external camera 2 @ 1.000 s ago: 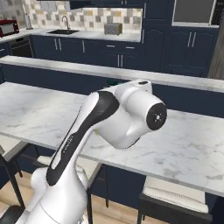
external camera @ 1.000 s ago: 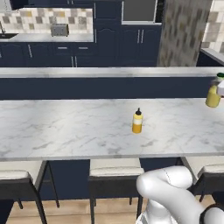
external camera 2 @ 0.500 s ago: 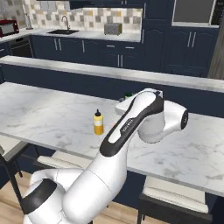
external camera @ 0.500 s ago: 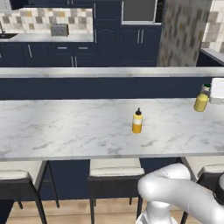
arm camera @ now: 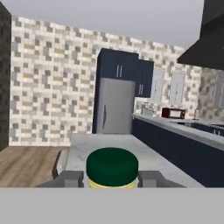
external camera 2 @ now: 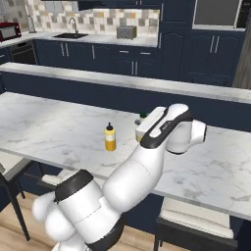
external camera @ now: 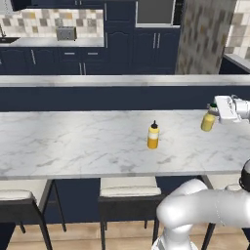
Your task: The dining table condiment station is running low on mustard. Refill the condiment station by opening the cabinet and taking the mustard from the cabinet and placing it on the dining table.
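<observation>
Hovering above the right end of the bench (external camera: 73,141), the mustard (external camera: 208,121) is being held in the claw (arm camera: 112,178), whose fingers (arm camera: 70,177) are being pressed against either side of the bottle just under its dark green cap. A taller orange-yellow bottle (external camera: 153,135) is being left upright near the middle of the bench, well apart from the mustard.

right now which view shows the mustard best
Left base view: the mustard shows side-on, yellow body clear, held by the gripper above the table. Hand view gives its green cap up close; right base view, a sliver beside the hand.
</observation>
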